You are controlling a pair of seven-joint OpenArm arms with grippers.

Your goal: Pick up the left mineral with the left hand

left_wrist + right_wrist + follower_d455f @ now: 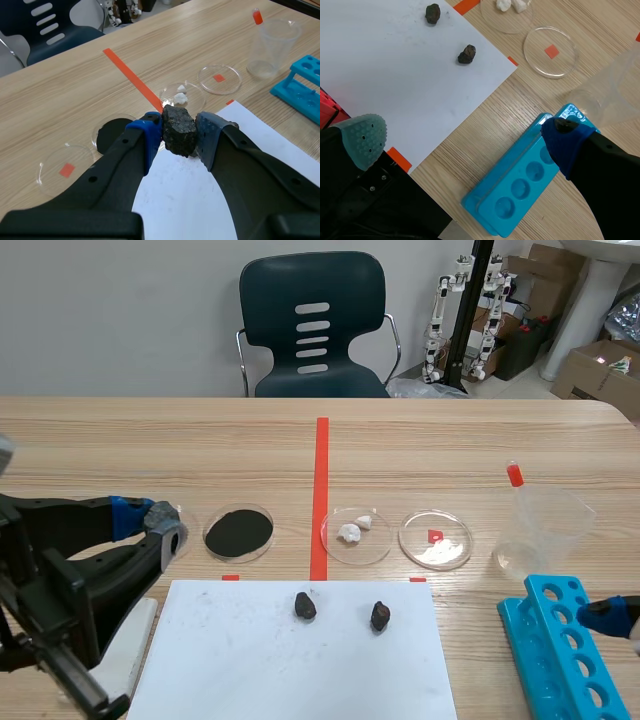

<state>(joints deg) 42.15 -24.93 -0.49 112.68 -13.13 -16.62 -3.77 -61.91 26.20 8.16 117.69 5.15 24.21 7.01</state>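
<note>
Left wrist view: the left gripper [178,131] is clamped on the dark mineral [178,129], held above the white sheet [185,200] near its edge. Ahead lie a dish of black powder [111,134], a dish of white lumps [182,95] and an empty dish [219,79]. Scene view: the left gripper's fingers hold the mineral. This view shows a dark stone [305,605] and a second stone [380,616] on the sheet. Right wrist view: the right gripper [464,139] is spread wide over the blue rack [520,190].

Left rock [305,605] and right rock [380,616] lie on white paper [250,660]
</note>
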